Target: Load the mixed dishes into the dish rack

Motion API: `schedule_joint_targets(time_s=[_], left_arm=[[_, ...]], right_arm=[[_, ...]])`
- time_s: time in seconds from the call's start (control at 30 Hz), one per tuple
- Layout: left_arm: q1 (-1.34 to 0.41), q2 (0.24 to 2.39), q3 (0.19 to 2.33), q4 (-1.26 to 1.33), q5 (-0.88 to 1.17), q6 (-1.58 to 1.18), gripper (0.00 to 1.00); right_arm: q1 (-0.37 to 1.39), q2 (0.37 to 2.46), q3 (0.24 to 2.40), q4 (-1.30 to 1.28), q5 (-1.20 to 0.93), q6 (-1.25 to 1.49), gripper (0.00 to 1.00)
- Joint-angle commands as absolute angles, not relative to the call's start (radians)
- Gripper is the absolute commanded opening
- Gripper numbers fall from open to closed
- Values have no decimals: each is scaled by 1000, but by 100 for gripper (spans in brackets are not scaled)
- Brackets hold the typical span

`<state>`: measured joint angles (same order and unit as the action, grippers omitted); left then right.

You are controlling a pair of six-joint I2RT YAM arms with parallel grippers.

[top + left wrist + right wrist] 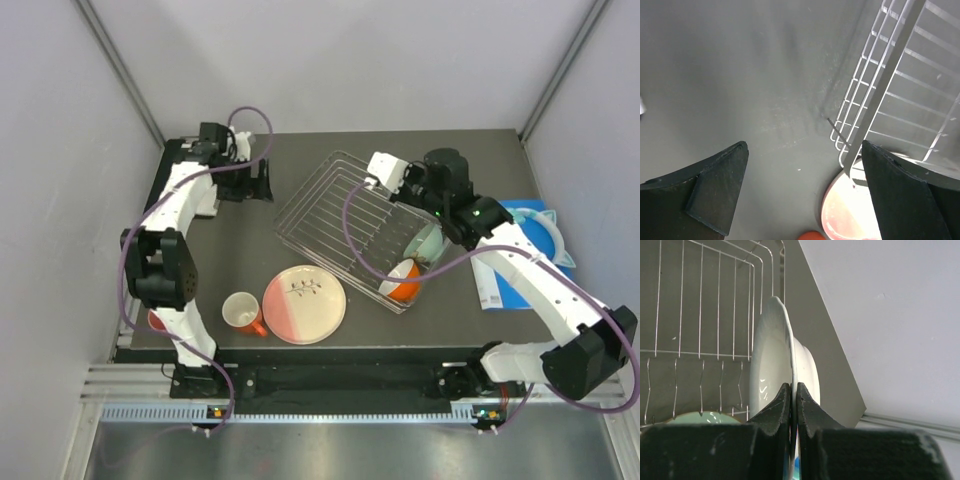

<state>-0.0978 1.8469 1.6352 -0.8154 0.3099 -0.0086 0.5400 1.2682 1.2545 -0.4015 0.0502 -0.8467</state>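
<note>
The wire dish rack [335, 215] lies in the middle of the table. A mint green bowl [427, 240] and an orange, white-lined cup [403, 280] sit at its near right end. My right gripper [392, 178] is shut on the rim of a white deep plate [771, 365], held on edge over the rack's [700, 315] far right part; the green bowl [705, 417] shows below. The pink-and-cream plate [304, 303] and an orange mug [243, 313] lie on the table in front. My left gripper [258, 183] is open and empty, left of the rack [900, 90].
Teal headphones [545, 235] and a white paper [495, 285] lie at the right of the table. A reddish cup [157, 322] is half hidden behind the left arm. The left wrist view shows the pink plate's edge [845, 210] and an orange bit [810, 235].
</note>
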Motion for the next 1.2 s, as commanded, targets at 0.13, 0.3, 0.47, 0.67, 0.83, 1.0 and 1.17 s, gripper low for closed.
schedule_joint_targets(time_s=[0.13, 0.3, 0.47, 0.67, 0.83, 1.0, 1.17], left_arm=[[40, 1772, 1721, -808, 520, -98, 99], [71, 1761, 1720, -807, 548, -100, 99], [83, 1761, 1704, -795, 569, -106, 99], [101, 1746, 1710, -792, 615, -120, 99], [104, 1717, 1709, -795, 595, -84, 99], [115, 1695, 1701, -793, 591, -74, 99], [117, 1695, 1687, -781, 591, -75, 99]], right_arm=[[525, 1296, 1270, -209, 44, -913, 0], [519, 1321, 1246, -189, 60, -923, 0], [497, 1333, 1223, -172, 43, -907, 0], [476, 1387, 1192, -150, 31, -858, 0], [457, 1413, 1180, -121, 34, -795, 0], [451, 1437, 1172, -117, 74, -804, 4], [480, 1419, 1128, -147, 152, -911, 6]])
